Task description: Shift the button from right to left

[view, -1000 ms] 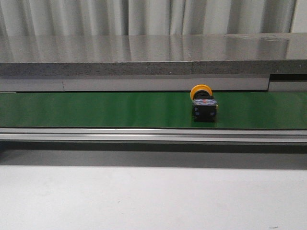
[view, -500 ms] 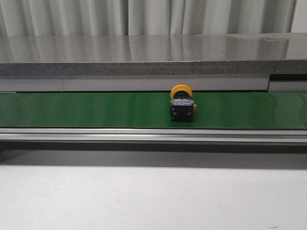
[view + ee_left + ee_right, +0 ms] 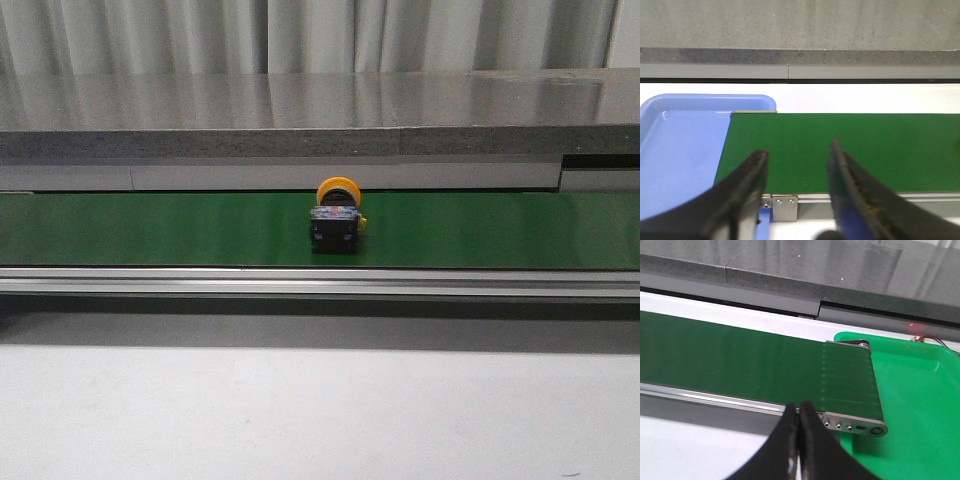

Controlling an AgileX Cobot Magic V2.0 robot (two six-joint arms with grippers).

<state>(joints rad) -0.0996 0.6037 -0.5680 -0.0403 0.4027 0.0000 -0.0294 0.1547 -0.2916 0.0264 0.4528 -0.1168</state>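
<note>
left gripper (image 3: 797, 162): jaws apart, over the belt (image 3: 850, 147) end, blue tray (image 3: 675, 145) just beside that end
right gripper (image 3: 799, 427): jaws together, empty, near the belt's other end by the green tray (image 3: 910, 390)
button (image 3: 336, 218): on its side mid-belt, yellow cap behind black body
step: wait with left jaws apart and centred across the belt, then close on the black body

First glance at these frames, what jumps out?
The yellow-capped button lies alone on the green belt, about mid-frame in the front view, with neither arm near it. At the belt's left end a blue tray waits under the open left end effector. At the right end sits a bright green tray, with the right end effector shut and holding nothing.
</note>
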